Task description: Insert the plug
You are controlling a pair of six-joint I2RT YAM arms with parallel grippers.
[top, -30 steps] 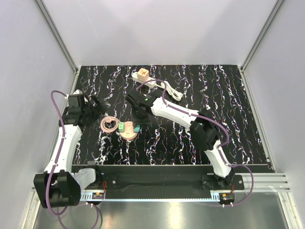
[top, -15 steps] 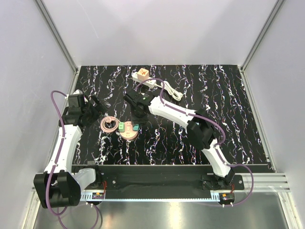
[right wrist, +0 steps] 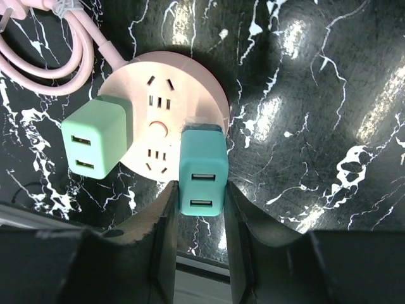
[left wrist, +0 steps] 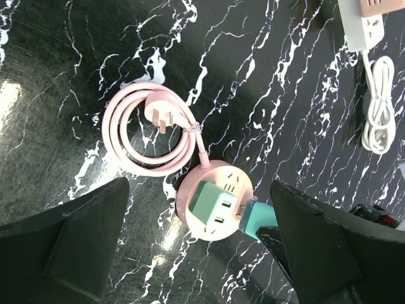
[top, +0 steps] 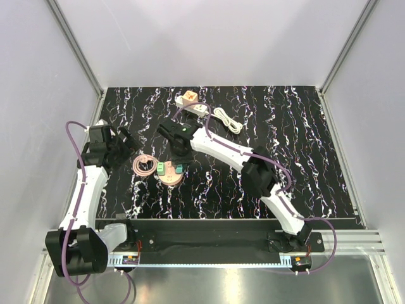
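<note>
Teal plug (right wrist: 202, 172) sits pinched in your right gripper (right wrist: 201, 189) at the pink socket's (right wrist: 190, 82) rim, toward the table's (top: 304, 139) left edge, prongs showing; your left gripper (left wrist: 199, 190) hangs spread wide.

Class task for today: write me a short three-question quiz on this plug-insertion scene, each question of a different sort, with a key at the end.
1. True or false: the left hand is open and holds nothing.
2. The untouched charger on the round pink hub is: A light green, B red, C black.
3. What does the right hand grip?
Key: 1 true; 2 A; 3 the teal charger.
</note>
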